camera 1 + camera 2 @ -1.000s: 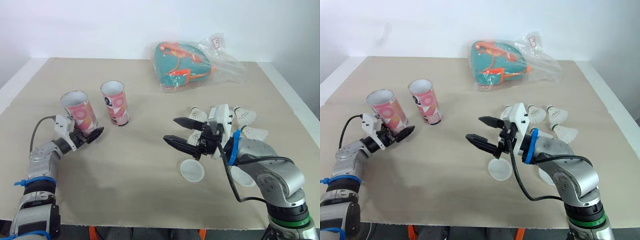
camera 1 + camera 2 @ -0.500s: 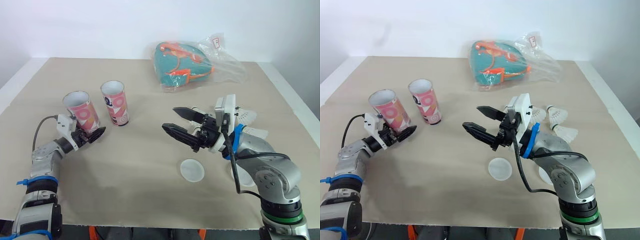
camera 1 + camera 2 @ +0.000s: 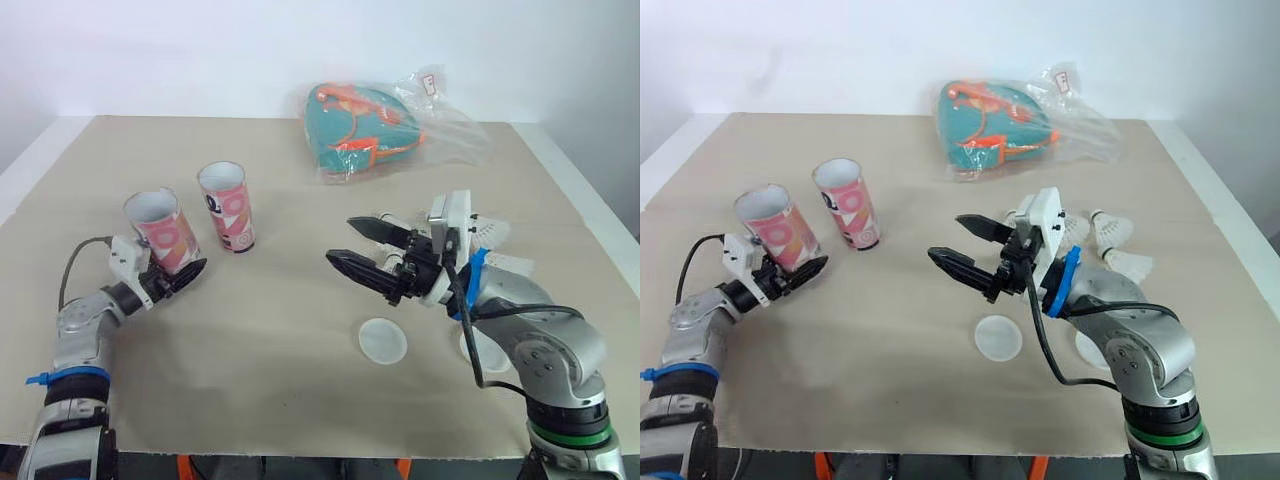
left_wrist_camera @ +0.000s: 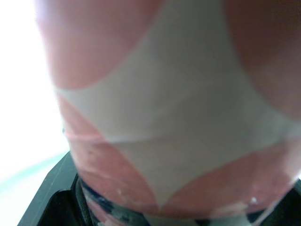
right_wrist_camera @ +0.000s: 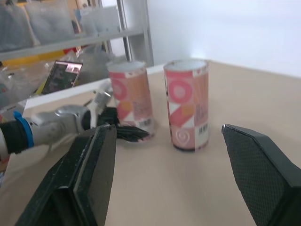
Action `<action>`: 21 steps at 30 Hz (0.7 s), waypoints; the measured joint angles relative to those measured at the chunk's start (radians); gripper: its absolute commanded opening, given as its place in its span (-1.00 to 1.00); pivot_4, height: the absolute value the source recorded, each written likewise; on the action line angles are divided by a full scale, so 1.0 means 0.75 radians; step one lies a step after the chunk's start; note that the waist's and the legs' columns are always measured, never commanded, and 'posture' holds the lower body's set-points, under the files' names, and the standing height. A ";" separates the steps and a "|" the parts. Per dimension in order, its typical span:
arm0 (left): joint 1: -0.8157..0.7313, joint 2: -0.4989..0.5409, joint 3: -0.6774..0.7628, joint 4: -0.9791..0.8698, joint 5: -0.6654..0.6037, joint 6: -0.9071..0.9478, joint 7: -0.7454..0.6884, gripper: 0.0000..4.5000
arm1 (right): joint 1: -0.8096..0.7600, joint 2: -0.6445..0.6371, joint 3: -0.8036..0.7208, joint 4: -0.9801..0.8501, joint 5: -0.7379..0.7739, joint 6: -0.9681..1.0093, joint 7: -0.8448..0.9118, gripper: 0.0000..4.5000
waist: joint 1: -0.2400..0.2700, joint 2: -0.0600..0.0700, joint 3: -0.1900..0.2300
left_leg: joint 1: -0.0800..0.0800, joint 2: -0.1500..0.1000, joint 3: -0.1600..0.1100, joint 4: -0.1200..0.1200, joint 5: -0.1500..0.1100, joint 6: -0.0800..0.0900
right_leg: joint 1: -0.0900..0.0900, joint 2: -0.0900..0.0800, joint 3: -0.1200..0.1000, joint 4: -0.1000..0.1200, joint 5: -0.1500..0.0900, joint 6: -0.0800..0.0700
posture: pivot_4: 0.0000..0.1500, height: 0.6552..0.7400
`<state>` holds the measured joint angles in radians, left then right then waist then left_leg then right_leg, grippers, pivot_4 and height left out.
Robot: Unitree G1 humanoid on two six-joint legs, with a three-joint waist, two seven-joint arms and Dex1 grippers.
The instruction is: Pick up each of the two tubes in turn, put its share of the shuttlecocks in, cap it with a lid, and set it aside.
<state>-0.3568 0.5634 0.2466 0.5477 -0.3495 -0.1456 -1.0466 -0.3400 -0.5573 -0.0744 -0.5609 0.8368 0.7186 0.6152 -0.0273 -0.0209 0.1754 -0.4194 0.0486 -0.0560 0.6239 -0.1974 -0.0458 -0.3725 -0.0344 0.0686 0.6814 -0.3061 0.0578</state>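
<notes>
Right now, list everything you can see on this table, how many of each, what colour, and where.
Tubes: two, pink and white, open-topped, on the table's left; the left tube tilts in the left gripper, the right tube stands upright, apart.
Lids: two, white, flat on the table; one in front of the right gripper, one partly behind that arm.
Shuttlecocks: at least three, white, on the table's right, partly hidden by the right arm.
Bag: one, teal with orange, in clear plastic, at the far side.
Table: one, beige.
Left gripper: black, closed on the left tube's base.
Right gripper: black, open, above mid-table.
</notes>
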 measured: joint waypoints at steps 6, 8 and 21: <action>0.208 0.172 -0.102 -0.327 0.007 0.021 -0.192 0.36 | 0.232 -0.184 -0.169 -0.087 0.096 0.058 0.048 0.73 | 0.002 0.001 0.000 | 0.001 0.000 0.001 -0.002 0.000 0.000 | 0.000 -0.001 0.000 -0.001 -0.001 -0.002 | 1.00 1.00; 0.212 0.214 -0.149 -0.373 0.026 0.028 -0.241 0.36 | 0.270 -0.203 -0.187 -0.094 0.101 0.065 0.038 0.73 | 0.002 0.003 -0.001 | 0.003 0.000 0.001 -0.002 0.001 0.001 | 0.001 0.000 0.001 -0.001 -0.001 -0.002 | 1.00 1.00; 0.061 0.424 -0.418 -0.545 0.081 0.208 -0.574 0.36 | 0.449 -0.038 -0.105 -0.095 -0.115 0.047 -0.247 0.73 | 0.003 0.009 -0.004 | 0.004 0.000 0.004 -0.004 0.001 0.002 | 0.000 0.001 0.005 -0.001 -0.004 -0.001 | 1.00 1.00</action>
<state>-0.3114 0.8814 -0.0671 0.1388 -0.2887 0.0107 -1.4771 -0.0034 -0.5860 -0.1530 -0.6320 0.7509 0.7536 0.4296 -0.0248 -0.0138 0.1721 -0.4165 0.0485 -0.0527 0.6206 -0.1966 -0.0443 -0.3723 -0.0338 0.0723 0.6805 -0.3088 0.0568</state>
